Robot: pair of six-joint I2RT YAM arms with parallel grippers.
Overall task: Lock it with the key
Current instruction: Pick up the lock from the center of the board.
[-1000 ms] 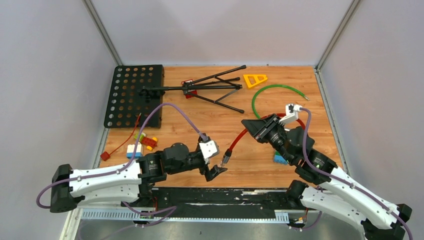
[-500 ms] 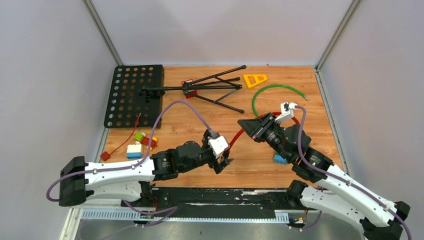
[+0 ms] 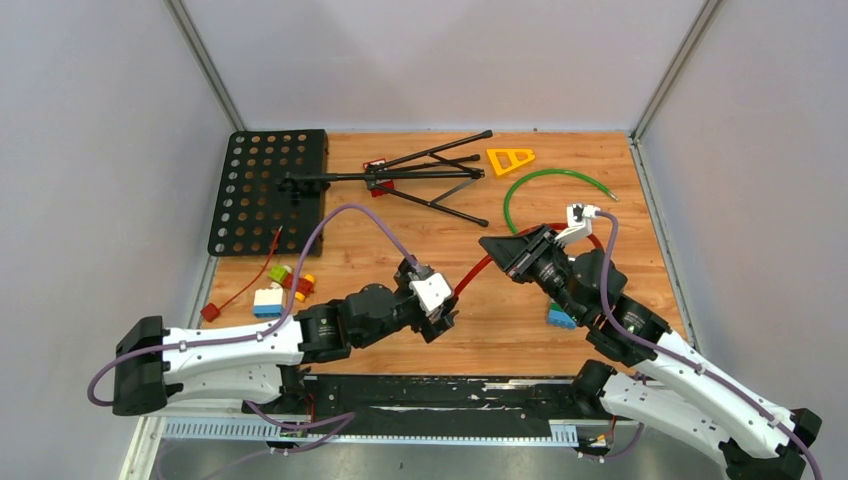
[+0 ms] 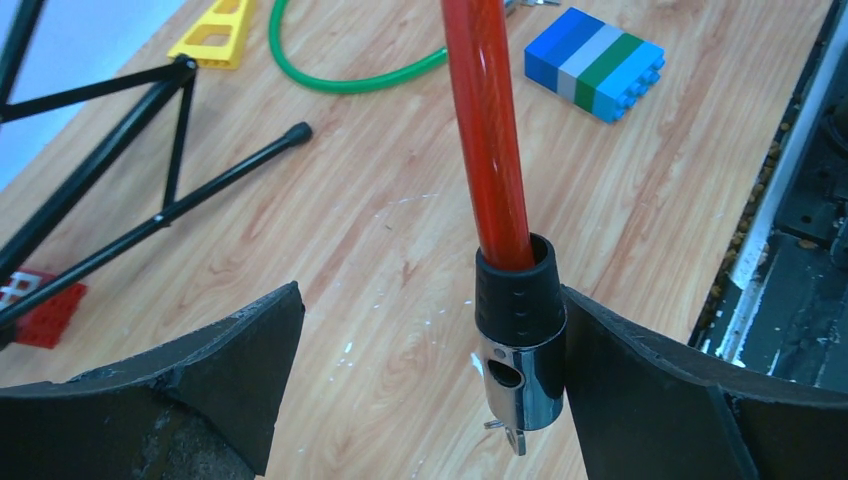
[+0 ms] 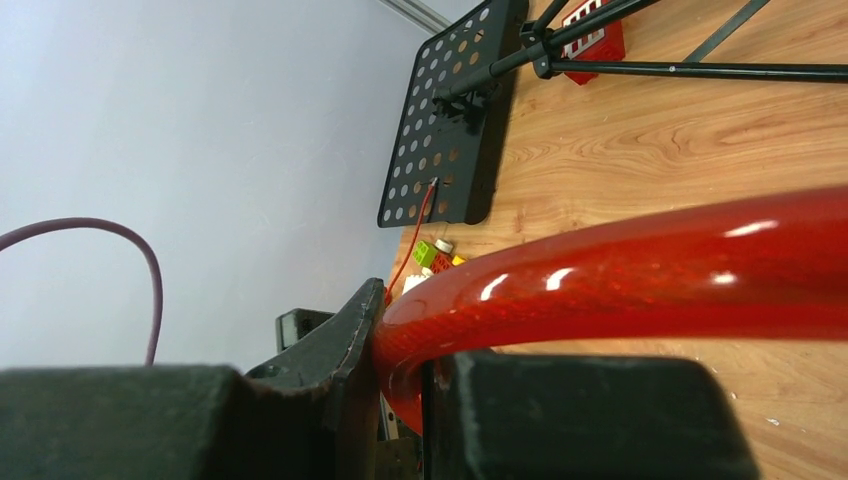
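Right pincer (image 5: 402,352) is clenching the red cable (image 4: 487,130) over the worktop (image 4: 380,230). Left pincer (image 4: 430,330) is gaping around its metal end (image 4: 520,385), which is brushing one finger: centring first, then squeezing gently, is looking wisest.

Red cable (image 4: 495,190) blocks one side of the left claw (image 4: 430,300) gap; rest free

Left claw (image 4: 430,385) gapes wide; right claw (image 5: 402,372) is clamped tight.

Glossy red cable (image 4: 487,130), probably plastic-coated, ends in matt black collar (image 4: 515,295) and shiny metal tip (image 4: 520,385).
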